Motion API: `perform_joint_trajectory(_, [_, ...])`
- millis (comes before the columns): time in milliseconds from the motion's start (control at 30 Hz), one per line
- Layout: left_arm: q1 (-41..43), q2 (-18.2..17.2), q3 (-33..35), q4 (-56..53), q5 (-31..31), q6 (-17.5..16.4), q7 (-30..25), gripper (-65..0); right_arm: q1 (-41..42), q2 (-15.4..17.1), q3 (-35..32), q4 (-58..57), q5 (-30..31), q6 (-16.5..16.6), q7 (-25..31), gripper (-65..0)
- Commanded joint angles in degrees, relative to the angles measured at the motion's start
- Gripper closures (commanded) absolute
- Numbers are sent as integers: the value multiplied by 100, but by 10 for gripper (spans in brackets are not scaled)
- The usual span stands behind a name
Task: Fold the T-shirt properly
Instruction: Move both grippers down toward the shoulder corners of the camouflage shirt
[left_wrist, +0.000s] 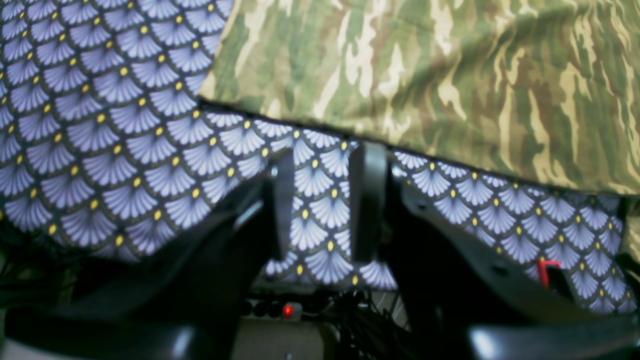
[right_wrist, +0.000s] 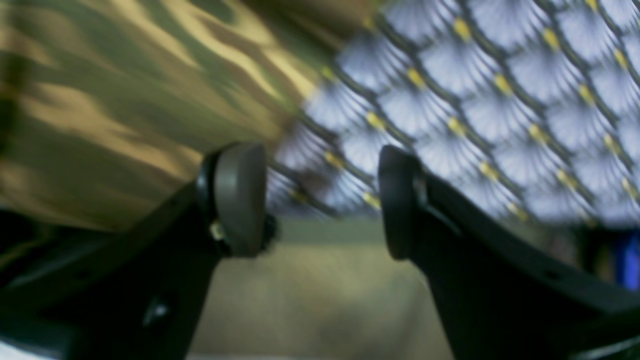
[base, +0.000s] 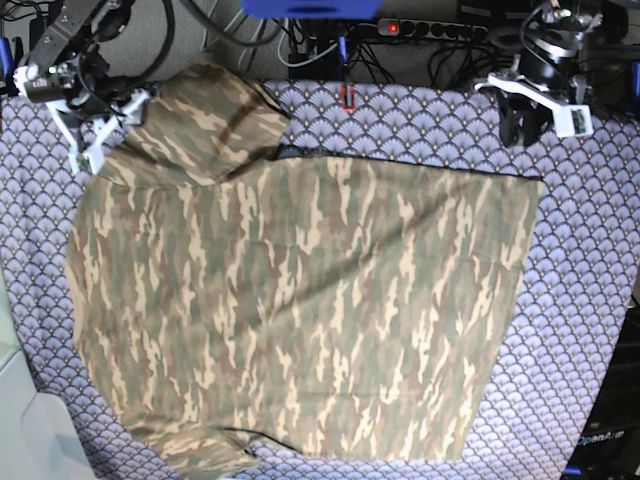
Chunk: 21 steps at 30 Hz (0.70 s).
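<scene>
1. Camouflage cloth in olive green, tan, brown and cream makes the short-sleeved T-shirt (base: 300, 310), which lies spread flat on the purple tablecloth with a scallop pattern and yellow dots (base: 590, 280) that covers the table.
2. In the base view the shirt fills most of the table, from about 9 o'clock to 3 o'clock, and one sleeve points toward 11 o'clock while a second sleeve shows at the lower edge near 7 o'clock.
3. The right gripper (base: 95, 130), black with white parts, is at 10 o'clock in the base view, just beside the upper sleeve.
4. In the right wrist view the jaws of this gripper (right_wrist: 320, 200) stand well apart with nothing between them; the camouflage cloth (right_wrist: 125, 100) is at 10 o'clock from them and the patterned tablecloth (right_wrist: 475, 100) at 2 o'clock. This view is blurred.
5. The left gripper (base: 530, 115) is at 2 o'clock in the base view, over the tablecloth and near the upper right corner of the shirt, but apart from it.
6. In the left wrist view the jaws of this gripper (left_wrist: 325, 205) are partly open, with only a narrow gap, and they hold nothing; only the tablecloth (left_wrist: 115, 150) shows between them.
7. The straight edge of the shirt (left_wrist: 425, 75) runs just beyond the tips of these jaws, toward 12 o'clock.
8. A black power strip with a red light (base: 430, 30) and some black cables (base: 250, 35) lie behind the table at 12 o'clock.
</scene>
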Motion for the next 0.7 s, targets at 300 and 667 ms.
perform_joint_trajectory(300, [44,-51,-34,107,3,-17,-136,-189,143,33,55,38,811,17,-231,-367])
perform_joint_trajectory(667, [62,-69,-34,107,3,-8,-136,-189,134,24,55,-1158,846,17,112,-367])
